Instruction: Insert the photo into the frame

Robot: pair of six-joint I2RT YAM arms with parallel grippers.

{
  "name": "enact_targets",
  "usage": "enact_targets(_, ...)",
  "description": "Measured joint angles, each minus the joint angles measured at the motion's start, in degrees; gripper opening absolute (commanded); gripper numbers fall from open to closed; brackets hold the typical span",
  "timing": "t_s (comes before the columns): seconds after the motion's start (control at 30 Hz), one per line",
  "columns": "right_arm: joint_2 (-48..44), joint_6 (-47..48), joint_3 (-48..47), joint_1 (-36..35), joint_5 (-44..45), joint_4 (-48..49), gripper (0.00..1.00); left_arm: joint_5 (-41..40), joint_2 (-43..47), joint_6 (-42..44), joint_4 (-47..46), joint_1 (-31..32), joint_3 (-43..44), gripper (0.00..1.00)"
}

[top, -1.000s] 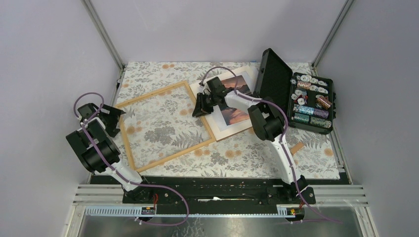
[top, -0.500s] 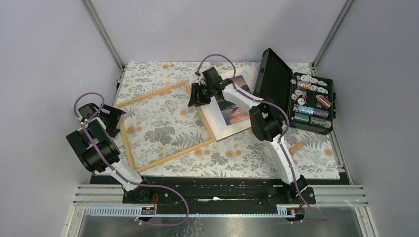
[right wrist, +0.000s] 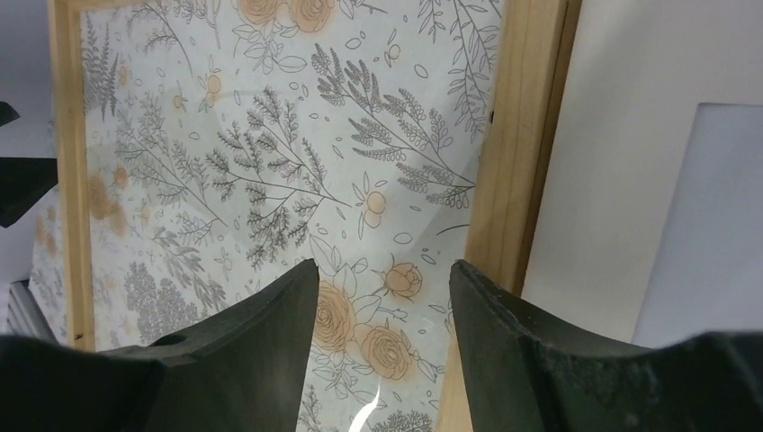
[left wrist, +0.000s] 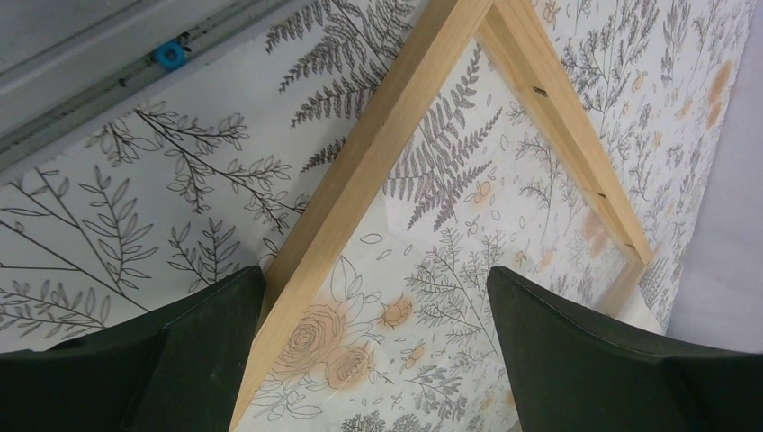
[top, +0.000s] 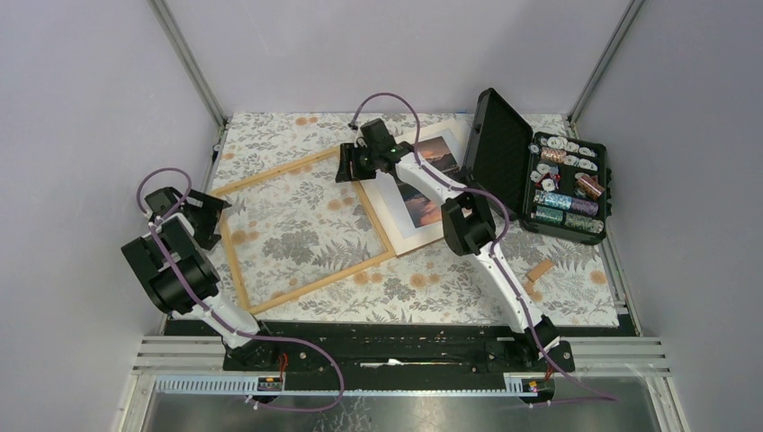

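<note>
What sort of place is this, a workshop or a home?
Probably a lab test booth, not a home: plain walls on metal posts, and a left arm and right arm bolted to a rail.

No legible text or labels

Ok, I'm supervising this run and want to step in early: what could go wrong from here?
The right fingers hang open over the frame's far right corner, not on the photo; lowering here might shove the frame. The left fingers stand open around the left rail, so nothing pins the frame. The open black case sits close beside the photo; the right arm might clip its lid.
</note>
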State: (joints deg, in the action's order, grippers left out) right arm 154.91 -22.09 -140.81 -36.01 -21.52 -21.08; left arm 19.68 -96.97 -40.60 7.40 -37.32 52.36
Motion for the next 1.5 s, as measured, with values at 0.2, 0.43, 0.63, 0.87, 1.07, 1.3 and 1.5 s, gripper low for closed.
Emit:
enact_targets(0.2,2.2,-0.2,-1.9,-0.1,0.7,1.2,0.63,0.6,0.0,0.0,0.2,0.9,0.0,0.99)
enact_targets(0.43,4.9,-0.8,-5.4,-0.2,0.7,3.0,0.66,0.7,0.0,0.0,0.2,1.0,0.0,0.99)
enact_targets(0.63,6.7,-0.7,-8.1,-0.4,2.1,4.5,0.68,0.5,0.2,0.3,0.4,1.2,0.0,0.99)
enact_targets(0.87,5.6,0.2,-7.5,-0.9,4.3,3.8,0.78,-2.6,4.7,3.4,4.1,3.5,0.2,0.99)
enact_targets(1.07,-6.3,-0.1,2.6,0.1,4.6,1.0,0.78,-6.7,15.6,6.3,9.2,8.3,5.2,0.99)
enact_targets(1.3,-20.8,-0.6,15.5,4.4,2.2,5.0,0.51,-7.3,19.7,3.6,5.0,23.6,10.9,0.98)
enact_targets(1.5,-21.3,-0.6,22.4,5.3,1.6,6.6,0.5,-7.2,4.3,-1.6,-2.8,39.2,17.8,0.96)
